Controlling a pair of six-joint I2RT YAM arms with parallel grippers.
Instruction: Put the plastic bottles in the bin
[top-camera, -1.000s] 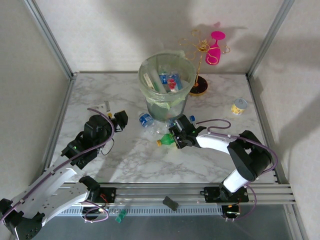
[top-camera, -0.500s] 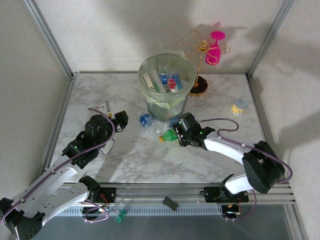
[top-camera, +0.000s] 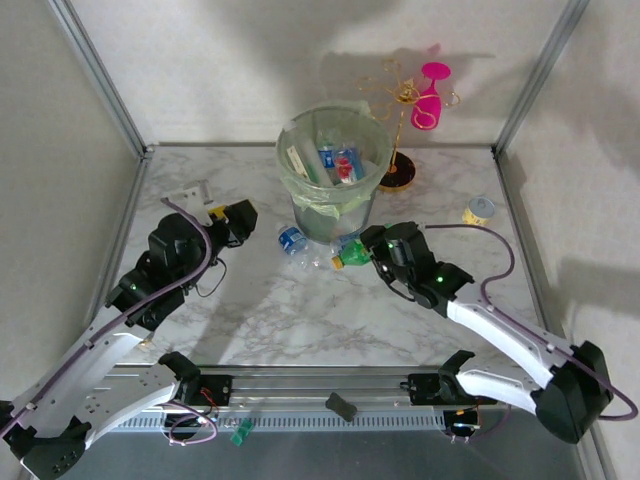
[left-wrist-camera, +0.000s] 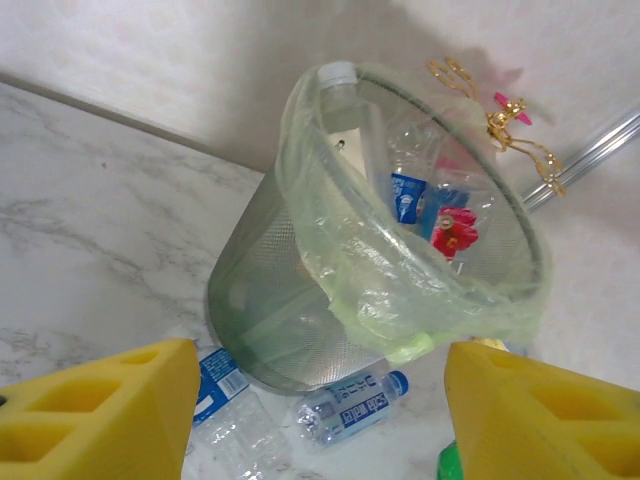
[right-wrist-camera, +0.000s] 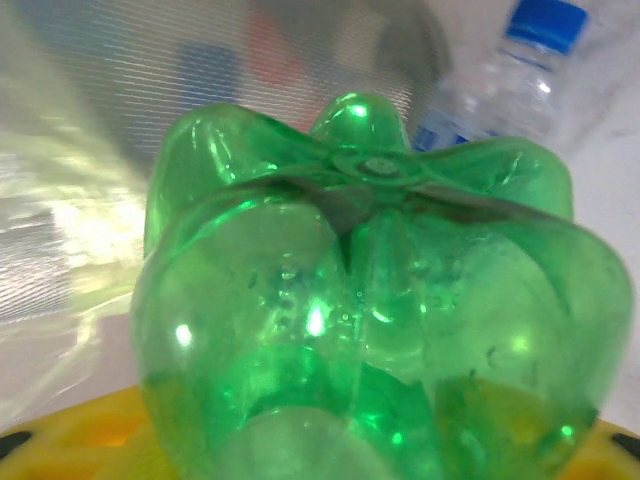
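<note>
Your right tool (top-camera: 372, 252) is clamped on the green bottle (top-camera: 352, 256), low by the bin (top-camera: 300, 180) at its 5 o'clock. Next, probably: lift toward 12 o'clock, clear the rim, release. Your left tool (top-camera: 238, 216) stands apart, empty.

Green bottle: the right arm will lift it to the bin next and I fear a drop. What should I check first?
1. The green bottle sits between the right jaws: ok.
2. Grip firm enough to lift: cannot tell.
3. Bottle raised above the bin rim: not ok, it is low beside the bin wall.
4. Bin mouth unobstructed: ok.
5. The left jaws stand open, off to the bin's left: ok.
</note>
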